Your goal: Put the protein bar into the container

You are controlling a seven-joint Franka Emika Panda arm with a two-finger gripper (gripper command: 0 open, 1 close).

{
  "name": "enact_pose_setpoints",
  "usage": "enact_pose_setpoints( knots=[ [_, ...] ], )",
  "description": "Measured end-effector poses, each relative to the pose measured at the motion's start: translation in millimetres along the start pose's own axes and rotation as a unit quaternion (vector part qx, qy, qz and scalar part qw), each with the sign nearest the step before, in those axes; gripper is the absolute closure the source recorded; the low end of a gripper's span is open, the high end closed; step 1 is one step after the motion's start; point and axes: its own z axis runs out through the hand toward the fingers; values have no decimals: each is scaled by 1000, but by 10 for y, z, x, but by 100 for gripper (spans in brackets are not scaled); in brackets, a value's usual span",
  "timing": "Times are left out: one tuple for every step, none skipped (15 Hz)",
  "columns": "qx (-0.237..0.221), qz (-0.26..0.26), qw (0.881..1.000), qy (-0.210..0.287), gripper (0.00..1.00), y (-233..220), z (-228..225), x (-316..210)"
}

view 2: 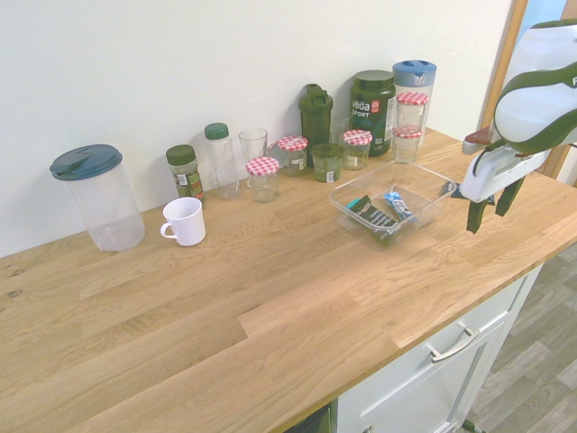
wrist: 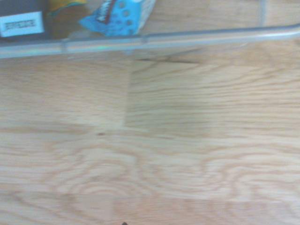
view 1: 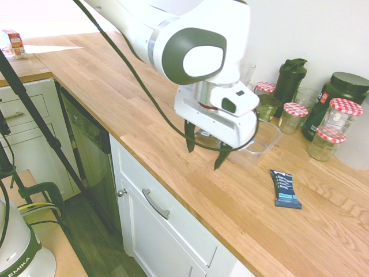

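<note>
While the gripper [view 1: 206, 153] hangs over the wooden countertop [view 1: 242, 202] with its two dark fingers [view 1: 189, 138] spread wide and nothing between them, the protein bar [view 1: 285, 188] lies flat on the wood well apart from it, toward the counter's far end as the first exterior view shows it, its dark navy wrapper showing small white markings and a lighter blue band at the end nearer the counter's front edge. The gripper points downward and stands clear of the surface, just on the front-edge side of the container [view 1: 267, 137], whose clear rim [wrist: 154, 41] crosses the wrist view with bare wood grain filling the rest of that picture. The container sits between the gripper and the row of jars along the wall, and it already holds a black-wrapped bar [view 2: 370, 213] and a light blue-and-white wrapped bar [view 2: 397, 203], seen plainly in the second exterior view; corners of both also show through the clear plastic in the wrist view. The protein bar is outside the container, near its far corner but not touching it. In the second exterior view the bar cannot be made out. Glass jars with red-checked lids [view 1: 346, 112] stand behind the bar by the wall.
</note>
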Motion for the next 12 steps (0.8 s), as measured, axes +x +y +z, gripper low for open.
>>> enact_pose_setpoints(
  knots=[
    [-1,-2,1000,1,0,107,1,158],
    [-4,-2,1000,3,0,220,18,328],
    [-9,-4,1000,5,0,316,39,502],
    [-13,-8,1000,8,0,391,50,682],
    [-16,-16,1000,12,0,438,51,857],
    [-19,-25,999,17,0,466,50,1028],
    [-21,-38,999,21,0,468,60,1187],
    [-20,-52,998,22,0,455,93,1317],
    [-17,-68,997,22,0,437,128,1438],
    [-12,-85,996,22,0,410,166,1545],
    [-10,-100,995,22,0,386,197,1633],
    [-7,-116,993,20,0,368,229,1696]
  ],
)
